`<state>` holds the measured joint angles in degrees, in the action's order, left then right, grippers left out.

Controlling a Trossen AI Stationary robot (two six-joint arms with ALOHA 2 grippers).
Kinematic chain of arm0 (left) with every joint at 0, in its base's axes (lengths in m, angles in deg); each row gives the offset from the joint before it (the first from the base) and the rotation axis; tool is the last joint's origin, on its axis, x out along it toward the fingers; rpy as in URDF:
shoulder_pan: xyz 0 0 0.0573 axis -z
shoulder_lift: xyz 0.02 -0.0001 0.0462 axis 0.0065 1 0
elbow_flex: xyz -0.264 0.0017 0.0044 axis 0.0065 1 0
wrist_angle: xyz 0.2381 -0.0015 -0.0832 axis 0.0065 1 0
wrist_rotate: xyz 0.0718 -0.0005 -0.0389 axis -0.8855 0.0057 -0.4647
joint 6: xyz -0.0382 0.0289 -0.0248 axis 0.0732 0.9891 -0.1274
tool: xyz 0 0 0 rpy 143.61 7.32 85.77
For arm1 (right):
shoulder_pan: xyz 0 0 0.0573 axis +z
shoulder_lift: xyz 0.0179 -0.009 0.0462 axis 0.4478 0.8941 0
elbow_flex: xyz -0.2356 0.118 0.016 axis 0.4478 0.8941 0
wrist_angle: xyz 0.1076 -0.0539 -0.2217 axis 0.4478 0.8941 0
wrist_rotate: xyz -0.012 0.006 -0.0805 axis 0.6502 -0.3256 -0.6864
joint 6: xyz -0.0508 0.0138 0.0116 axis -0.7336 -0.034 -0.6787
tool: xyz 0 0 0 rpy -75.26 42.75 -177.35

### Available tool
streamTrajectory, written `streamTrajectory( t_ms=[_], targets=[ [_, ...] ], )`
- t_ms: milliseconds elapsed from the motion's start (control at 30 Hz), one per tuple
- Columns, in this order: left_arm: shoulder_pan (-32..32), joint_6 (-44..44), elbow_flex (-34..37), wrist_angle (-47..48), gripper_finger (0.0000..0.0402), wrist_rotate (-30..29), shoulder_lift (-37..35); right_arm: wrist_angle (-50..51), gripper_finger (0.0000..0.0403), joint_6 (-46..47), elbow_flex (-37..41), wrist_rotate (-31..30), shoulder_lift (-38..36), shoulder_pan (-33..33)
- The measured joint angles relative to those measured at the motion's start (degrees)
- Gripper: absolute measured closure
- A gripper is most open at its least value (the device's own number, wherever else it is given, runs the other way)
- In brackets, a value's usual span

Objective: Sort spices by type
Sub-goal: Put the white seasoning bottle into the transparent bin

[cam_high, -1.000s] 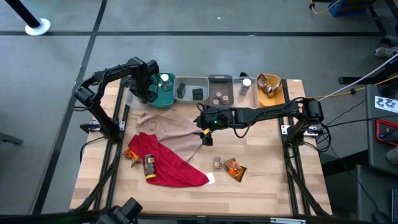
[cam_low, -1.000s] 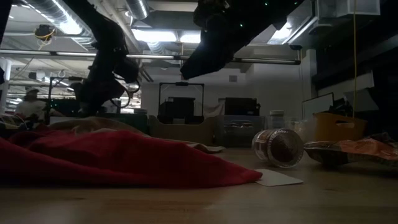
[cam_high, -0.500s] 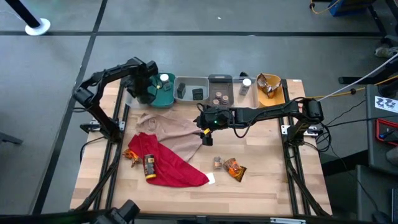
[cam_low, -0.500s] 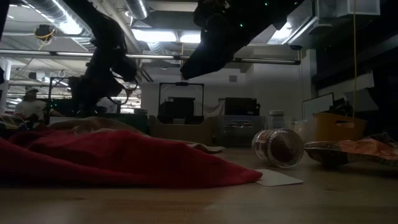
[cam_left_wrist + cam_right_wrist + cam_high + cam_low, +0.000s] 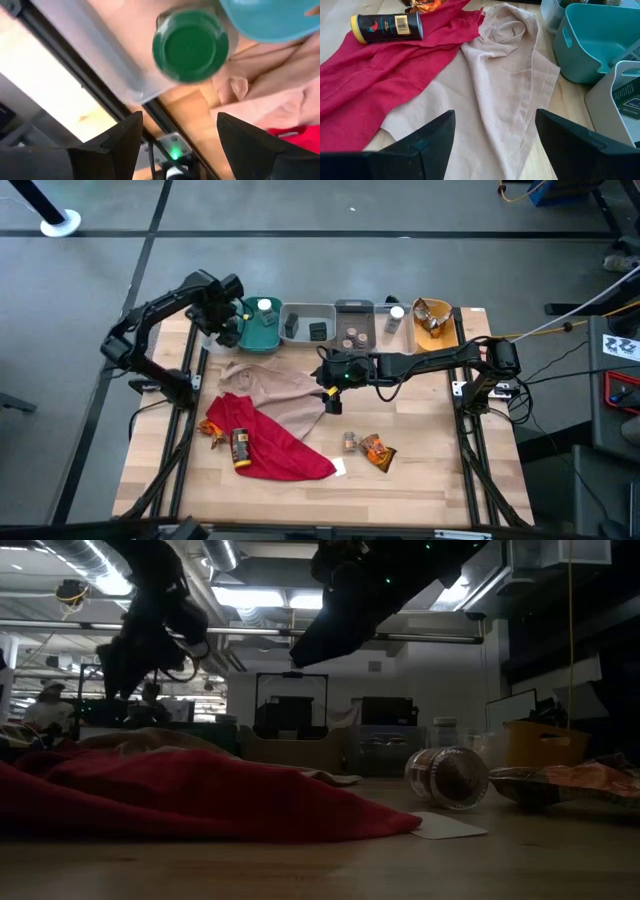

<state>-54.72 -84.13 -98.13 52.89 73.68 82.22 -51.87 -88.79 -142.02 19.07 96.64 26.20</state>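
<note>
My left gripper [image 5: 228, 323] is open above the table's far left corner, just left of the teal bin [image 5: 265, 332]. Its wrist view shows a green-capped jar [image 5: 190, 45] below, beyond the open fingers and beside the teal bin [image 5: 280, 20]. My right gripper [image 5: 330, 392] hangs open over the tan cloth [image 5: 500, 100]. A yellow-capped dark bottle [image 5: 240, 448] lies on the red cloth [image 5: 275, 445], next to an orange packet [image 5: 213, 430]. A small brown jar [image 5: 349, 441] lies on its side by another orange packet [image 5: 379, 451].
Along the far edge, right of the teal bin, stand grey bins [image 5: 308, 323] [image 5: 352, 325] [image 5: 393, 320] and a yellow bin [image 5: 432, 318], holding boxes, jars and packets. A white card [image 5: 340, 468] lies by the red cloth's corner. Bare wood shows at the near right.
My left gripper has risen and drawn back from the teal bin toward the table's far left corner. The right arm, the cloths and the spices on the table have stayed where they were.
</note>
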Motion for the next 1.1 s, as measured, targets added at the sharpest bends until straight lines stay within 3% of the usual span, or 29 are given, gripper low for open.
streamTrajectory(
  t_ms=[400,900,1100],
  targets=[
    [7.98,-24.09,0.00,6.01,0.0163,11.85,-12.40,3.41,0.0127,0.00,0.00,0.00,0.00,0.00],
    [34.58,-53.31,5.48,4.73,0.0163,12.20,-23.66,7.05,0.0127,1.35,0.02,2.40,0.00,0.07],
    [44.20,-58.73,7.37,-1.98,0.0163,12.17,-23.50,8.30,0.0127,1.57,0.02,-3.63,-0.07,0.07]
  ],
)
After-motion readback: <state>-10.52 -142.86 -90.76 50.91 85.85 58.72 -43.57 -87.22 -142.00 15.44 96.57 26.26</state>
